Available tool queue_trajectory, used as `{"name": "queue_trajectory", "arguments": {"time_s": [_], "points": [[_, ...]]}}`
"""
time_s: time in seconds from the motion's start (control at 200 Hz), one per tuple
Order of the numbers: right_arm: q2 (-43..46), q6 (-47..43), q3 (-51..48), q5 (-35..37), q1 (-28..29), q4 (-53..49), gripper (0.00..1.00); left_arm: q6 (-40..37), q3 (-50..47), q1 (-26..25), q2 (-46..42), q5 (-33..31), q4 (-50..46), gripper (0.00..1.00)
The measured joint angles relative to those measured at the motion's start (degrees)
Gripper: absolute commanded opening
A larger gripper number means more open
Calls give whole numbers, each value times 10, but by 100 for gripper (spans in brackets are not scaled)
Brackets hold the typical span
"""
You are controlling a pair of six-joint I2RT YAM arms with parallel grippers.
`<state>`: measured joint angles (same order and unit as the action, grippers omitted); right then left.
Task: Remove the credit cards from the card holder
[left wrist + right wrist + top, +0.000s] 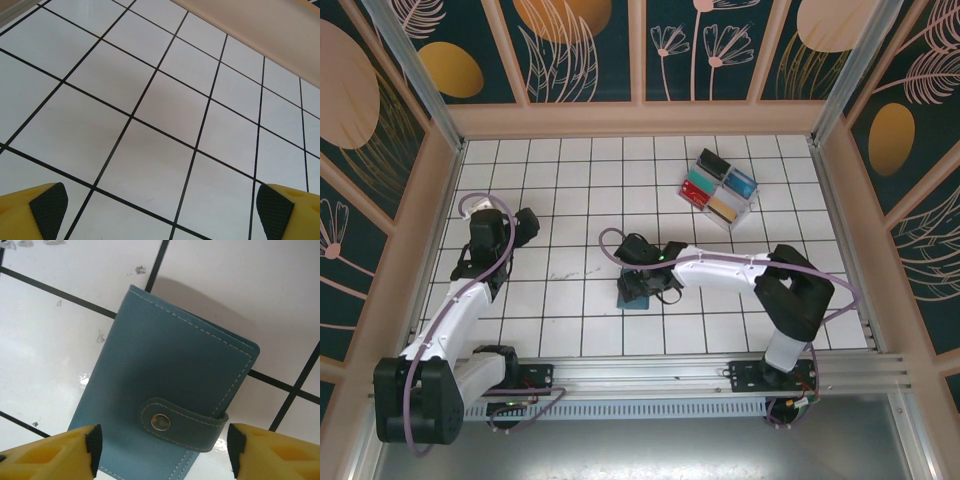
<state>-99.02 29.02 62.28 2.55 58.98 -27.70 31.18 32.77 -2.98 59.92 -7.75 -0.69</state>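
Nothing is out yet: the card holder (170, 390) lies snapped shut, the right pincer (162, 451) spread over it, the left pincer (160, 207) spread too.

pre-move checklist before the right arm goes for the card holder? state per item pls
1. card holder flat on the table, under the right wrist camera: ok.
2. snap strap undone: not ok, it is fastened and the holder is shut.
3. right gripper over the holder's strap end, jaws apart: ok.
4. Right pads touching the holder: cannot tell.
5. left gripper open, over bare tiles: ok.
6. credit cards located: cannot tell with the holder shut.
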Motion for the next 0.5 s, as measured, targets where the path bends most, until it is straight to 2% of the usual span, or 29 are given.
{"name": "queue_trajectory", "arguments": {"time_s": [0.27,0.5], "points": [[-35,0,5,8,-13,18,61,9,0,0,5,23,-5,99],[-93,-47,64,15,-58,63,59,26,0,0,50,105,-4,99]]}}
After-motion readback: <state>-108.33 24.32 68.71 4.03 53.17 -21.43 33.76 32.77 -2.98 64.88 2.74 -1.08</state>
